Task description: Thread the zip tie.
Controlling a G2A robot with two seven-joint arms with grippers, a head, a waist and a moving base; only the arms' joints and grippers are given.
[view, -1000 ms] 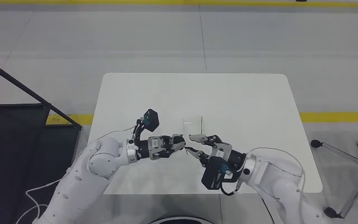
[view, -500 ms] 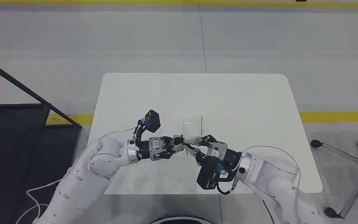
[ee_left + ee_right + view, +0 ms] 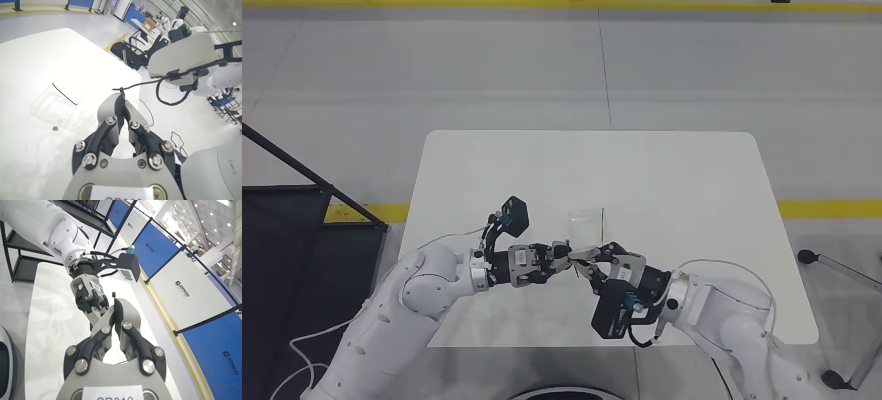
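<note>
A black zip tie is held over the table's front part between both grippers. In the left wrist view my left gripper (image 3: 122,98) is shut on the strap. The zip tie's head (image 3: 122,89) sits just past the fingertips, a short tail sticks out one side, and the strap runs off toward the right arm. In the right wrist view my right gripper (image 3: 115,303) is shut on a strap, with a small black end (image 3: 113,294) standing above its tips. From above, the left gripper (image 3: 562,250) and right gripper (image 3: 587,262) meet tip to tip.
A shallow clear tray (image 3: 37,106) lies on the white table (image 3: 692,190) just beyond the grippers, with a second black zip tie (image 3: 64,94) resting across it. A small brown speck (image 3: 55,128) lies near the tray. The tray (image 3: 586,221) is close to both grippers.
The right gripper has shifted left up to the left gripper's tip, and its fingers, spread a second ago, have come together. The left arm has stayed put.
</note>
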